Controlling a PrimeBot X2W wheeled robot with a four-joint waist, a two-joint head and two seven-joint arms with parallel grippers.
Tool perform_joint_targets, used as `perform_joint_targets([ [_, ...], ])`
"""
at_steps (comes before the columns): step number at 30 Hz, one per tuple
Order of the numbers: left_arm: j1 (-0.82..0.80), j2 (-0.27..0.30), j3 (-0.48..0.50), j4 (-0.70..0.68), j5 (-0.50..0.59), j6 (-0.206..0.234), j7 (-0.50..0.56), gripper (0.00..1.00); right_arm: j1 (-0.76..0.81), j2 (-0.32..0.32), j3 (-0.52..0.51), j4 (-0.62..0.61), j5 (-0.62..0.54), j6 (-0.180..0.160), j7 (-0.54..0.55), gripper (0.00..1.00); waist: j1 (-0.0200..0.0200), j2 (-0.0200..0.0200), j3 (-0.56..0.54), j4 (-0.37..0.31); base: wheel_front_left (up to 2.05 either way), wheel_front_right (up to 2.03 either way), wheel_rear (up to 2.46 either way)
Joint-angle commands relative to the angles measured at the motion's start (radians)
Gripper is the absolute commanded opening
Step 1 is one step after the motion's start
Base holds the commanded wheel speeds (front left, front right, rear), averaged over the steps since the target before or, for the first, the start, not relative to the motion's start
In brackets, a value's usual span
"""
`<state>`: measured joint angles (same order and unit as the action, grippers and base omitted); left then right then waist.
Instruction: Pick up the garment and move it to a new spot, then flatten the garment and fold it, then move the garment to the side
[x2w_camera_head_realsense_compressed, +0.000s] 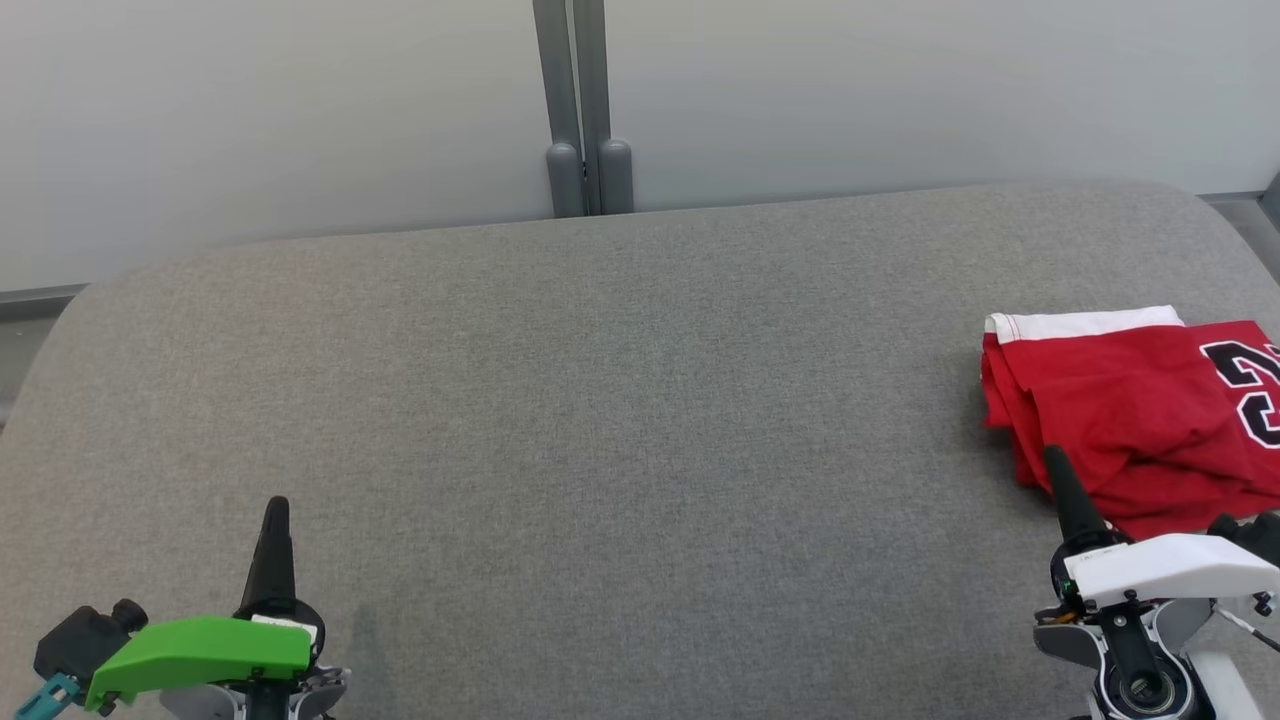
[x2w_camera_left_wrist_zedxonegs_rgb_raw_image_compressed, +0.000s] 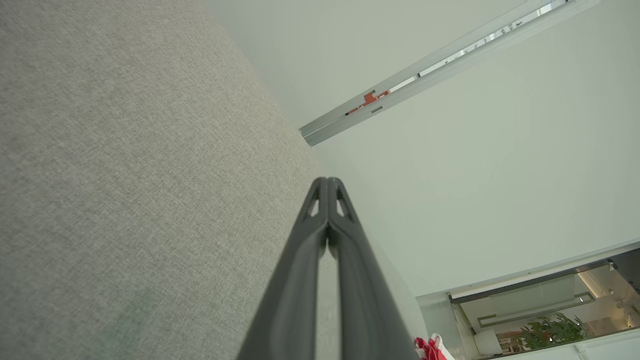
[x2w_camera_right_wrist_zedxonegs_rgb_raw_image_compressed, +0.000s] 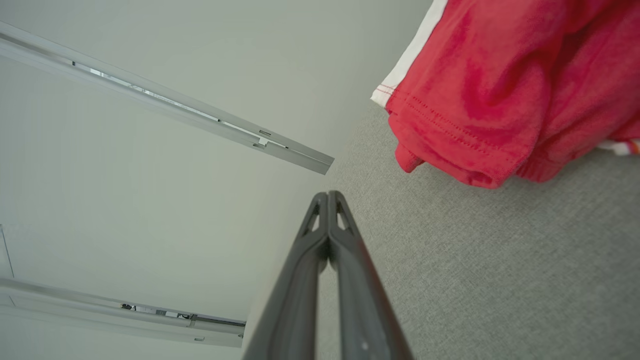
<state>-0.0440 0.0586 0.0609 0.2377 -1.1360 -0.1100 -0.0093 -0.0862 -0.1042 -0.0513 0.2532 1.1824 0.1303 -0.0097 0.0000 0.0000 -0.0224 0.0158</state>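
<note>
The garment, a red jersey with a white band and a black numeral, lies folded by the right edge of the grey fabric-covered table, about midway between its far and near edges. The head view cuts it off on the right, so I cannot tell its full length. What shows is wider than it is deep, with its long axis running left to right, roughly parallel to the table's far edge. The white band lies along its far side, and its bunched, folded end points left toward the table's middle. The numeral sits at the right, partly out of frame.

The right gripper is near the near right corner, its fingers pressed together and holding nothing. They point toward the far edge, with the tip at the garment's near left corner. In the right wrist view the closed tip is over bare fabric, apart from the red hem.

The left gripper is near the near left corner, well apart from the garment. Its fingers are likewise closed on nothing, as the left wrist view confirms. A sliver of the red cloth shows at that view's bottom edge.
</note>
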Motion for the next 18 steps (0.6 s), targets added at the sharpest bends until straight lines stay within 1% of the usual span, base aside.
perform_joint_targets([
  [1, -0.026, 0.002, 0.007, -0.008, -0.031, -0.006, 0.008, 0.00, -0.019, 0.000, -0.007, -0.008, 0.025, 0.001, 0.007, 0.00, 0.0000, 0.0000, 0.000, 0.000, 0.00, 0.00, 0.00],
  [18, -0.044, -0.001, 0.025, -0.006, -0.186, -0.006, 0.050, 0.00, -0.028, 0.019, -0.028, -0.005, 0.167, 0.001, 0.049, 0.00, 0.0000, 0.0000, 0.007, -0.005, 0.00, 0.00, 0.00],
])
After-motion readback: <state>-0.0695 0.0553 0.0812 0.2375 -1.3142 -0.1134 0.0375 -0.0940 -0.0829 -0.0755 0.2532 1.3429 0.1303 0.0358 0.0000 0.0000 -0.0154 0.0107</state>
